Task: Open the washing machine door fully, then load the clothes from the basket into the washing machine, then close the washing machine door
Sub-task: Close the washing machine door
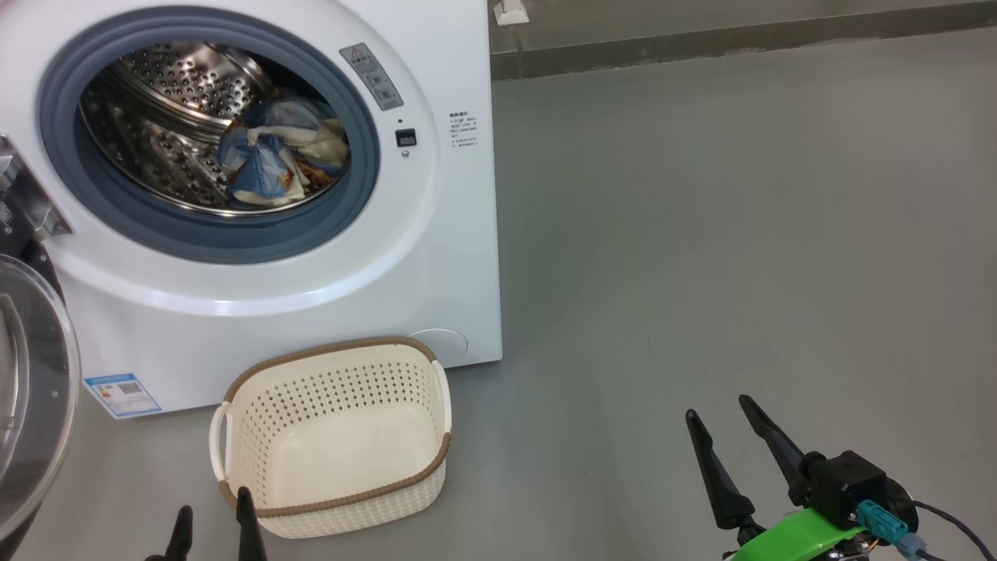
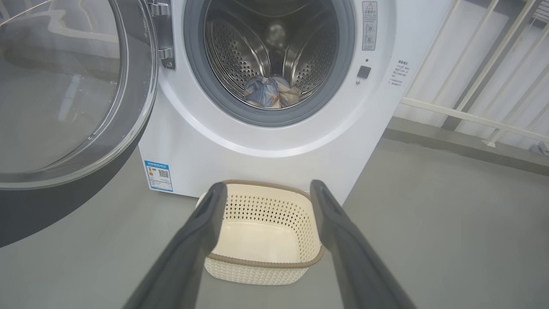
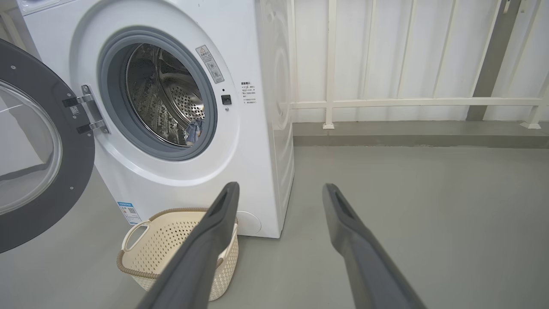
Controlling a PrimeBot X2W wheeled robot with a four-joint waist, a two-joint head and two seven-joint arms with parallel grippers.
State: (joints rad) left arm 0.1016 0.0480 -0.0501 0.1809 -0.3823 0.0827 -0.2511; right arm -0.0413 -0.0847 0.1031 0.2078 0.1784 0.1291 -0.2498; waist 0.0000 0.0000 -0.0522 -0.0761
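**A:** How far along is it looking?

**B:** Two steps of three, I'd judge. The door point(image 3: 73, 141) is hanging swung wide at the left of the machine point(image 1: 436, 257). The basket point(image 1: 366, 499) is sitting empty on the floor point(image 1: 701, 234) just before the machine's front. The clothes point(image 1: 273, 156) are lying in the drum point(image 1: 171, 78). Closing the door is what's left.

**A:** How are the clothes looking?

**B:** They're bunching into a small soft heap low in the drum, blue with an orange-brown print and a cream piece showing. They're sitting inside the seal point(image 1: 364, 167), and nothing seems to be trailing over it.

**A:** And the claws?

**B:** Both are gaping wide and carrying nothing. The left gripper point(image 2: 268, 185) is hovering by the basket's near rim. The right gripper point(image 3: 279, 188) is hanging over bare floor, well apart from the door.
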